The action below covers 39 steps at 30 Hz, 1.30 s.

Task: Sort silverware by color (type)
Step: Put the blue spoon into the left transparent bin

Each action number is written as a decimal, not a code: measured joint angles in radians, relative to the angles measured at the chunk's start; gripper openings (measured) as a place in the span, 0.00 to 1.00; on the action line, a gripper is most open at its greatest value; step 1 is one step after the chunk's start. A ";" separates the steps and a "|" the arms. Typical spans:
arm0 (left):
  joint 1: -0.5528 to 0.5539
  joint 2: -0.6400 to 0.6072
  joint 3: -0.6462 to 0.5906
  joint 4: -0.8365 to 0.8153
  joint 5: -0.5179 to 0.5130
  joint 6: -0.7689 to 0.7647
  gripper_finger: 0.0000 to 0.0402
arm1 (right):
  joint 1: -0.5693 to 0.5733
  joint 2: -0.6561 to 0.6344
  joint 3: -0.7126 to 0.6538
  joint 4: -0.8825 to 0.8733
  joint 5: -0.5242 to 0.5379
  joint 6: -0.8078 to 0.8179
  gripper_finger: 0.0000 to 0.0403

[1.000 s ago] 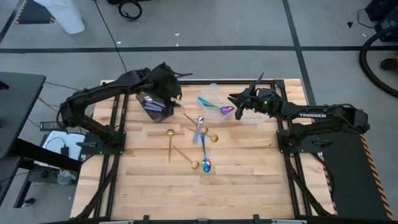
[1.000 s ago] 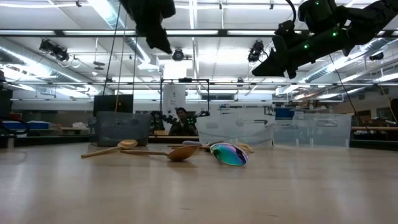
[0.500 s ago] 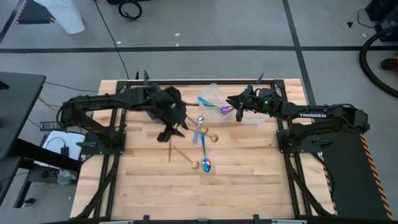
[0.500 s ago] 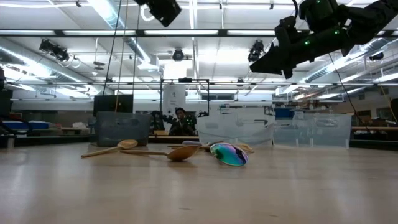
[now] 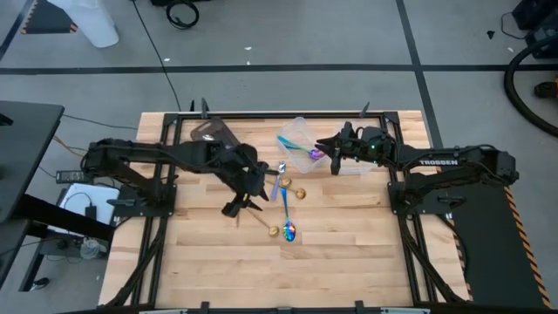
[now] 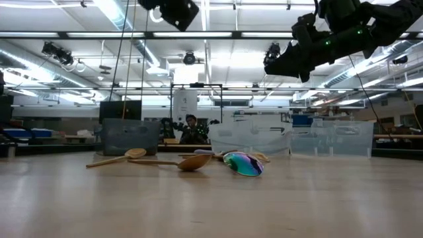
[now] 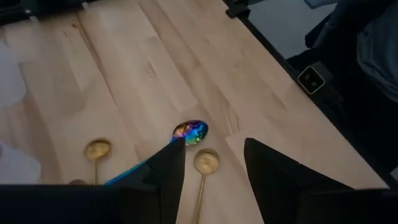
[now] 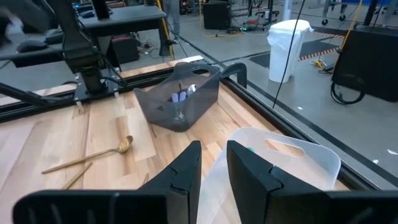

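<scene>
The loose spoons lie in a cluster at the middle of the wooden counter (image 5: 349,262). An iridescent blue-purple spoon (image 5: 289,230) with a teal handle lies nearest the front edge, a gold spoon (image 5: 272,230) touching or just beside its bowl on the left. A second gold spoon (image 5: 299,193) lies a little farther back, and a shiny silver spoon (image 5: 281,169) behind that. All are slim and small, and their bowls gleam.

The left claw (image 5: 237,203) hangs in the air above the left side of this cluster, its fingers (image 7: 168,168) spread and empty, with the iridescent spoon and gold bowls on the counter below.

The right claw (image 5: 333,161) hovers above the clear plastic tub (image 5: 301,139) at the far middle, where another iridescent spoon (image 5: 316,154) rests; its fingers (image 8: 186,168) stand slightly apart, gripping nothing visible. The dark tub (image 5: 209,133) sits at the far left.
</scene>
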 joint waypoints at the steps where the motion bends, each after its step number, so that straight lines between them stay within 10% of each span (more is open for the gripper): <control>1: -0.002 0.000 -0.026 0.030 0.000 -0.001 0.43 | 0.002 0.000 0.000 0.000 0.000 0.000 0.22; 18: -0.002 -0.211 -0.379 0.460 0.000 0.046 0.43 | 0.079 0.000 0.001 0.075 0.076 0.007 0.22; 39: -0.003 -0.362 -0.392 0.337 0.032 0.189 0.43 | 0.240 0.001 0.099 0.001 0.273 0.059 0.22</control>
